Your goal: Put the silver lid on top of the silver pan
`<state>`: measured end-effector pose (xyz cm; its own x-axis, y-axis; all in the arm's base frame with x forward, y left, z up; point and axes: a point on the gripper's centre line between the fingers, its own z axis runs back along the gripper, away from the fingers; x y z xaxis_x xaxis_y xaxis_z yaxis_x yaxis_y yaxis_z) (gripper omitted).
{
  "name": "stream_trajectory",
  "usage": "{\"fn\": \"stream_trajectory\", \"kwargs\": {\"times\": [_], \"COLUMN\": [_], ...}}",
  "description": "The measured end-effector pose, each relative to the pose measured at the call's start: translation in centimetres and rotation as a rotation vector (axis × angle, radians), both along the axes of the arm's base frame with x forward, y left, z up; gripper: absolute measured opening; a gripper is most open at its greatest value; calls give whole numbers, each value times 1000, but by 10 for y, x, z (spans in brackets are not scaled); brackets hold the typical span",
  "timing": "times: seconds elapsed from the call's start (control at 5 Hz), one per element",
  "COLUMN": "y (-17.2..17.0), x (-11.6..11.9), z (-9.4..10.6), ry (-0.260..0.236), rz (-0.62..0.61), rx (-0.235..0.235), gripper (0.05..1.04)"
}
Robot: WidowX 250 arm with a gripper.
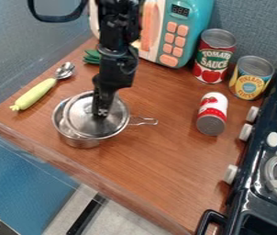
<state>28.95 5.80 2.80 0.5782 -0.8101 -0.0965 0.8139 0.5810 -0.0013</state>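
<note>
Far left: spoon (38, 92), pale green handle toward the near left, metal bowl toward the back right, on the wood counter (159, 158). Next, silver pan (80, 140) near the counter's left edge, handle out to the right. Silver lid (85, 120) was on top of the pan, off-center to the right, with a strip of the pan's rim exposed on the left. Couldn't tell if it was fully seated. Green item (92, 56) lay behind the pan, partly hidden by the arm.

Gripper (102, 111) pointed down at the middle of the lid. Couldn't tell how far open it was or whether it had hold of the lid.

Teal toy microwave (194, 25) stood at the back, behind the arm, peach buttons on its front. Right of the pan, well apart from it, a white-and-red can (213, 110) was on its side, metal end facing the near side. Red can (213, 55) stood upright behind it, yellow-labeled can (251, 78) upright just right of that. Far right: black toy stove (260, 206), pale knobs facing the counter, burners on top.
</note>
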Motion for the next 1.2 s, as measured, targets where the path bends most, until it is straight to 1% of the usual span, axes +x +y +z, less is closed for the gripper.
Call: {"fn": "stream_trajectory", "kwargs": {"times": [0.2,0.4,0.8,1.2], "y": [16,19,19,13], "x": [2,4,1,-13], "z": [-7,-8,-10,-10], "ry": [16,16,17,7], "rz": [41,37,29,-4], "rx": [-16,-8,-13,-27], "gripper": [51,51,51,50]}}
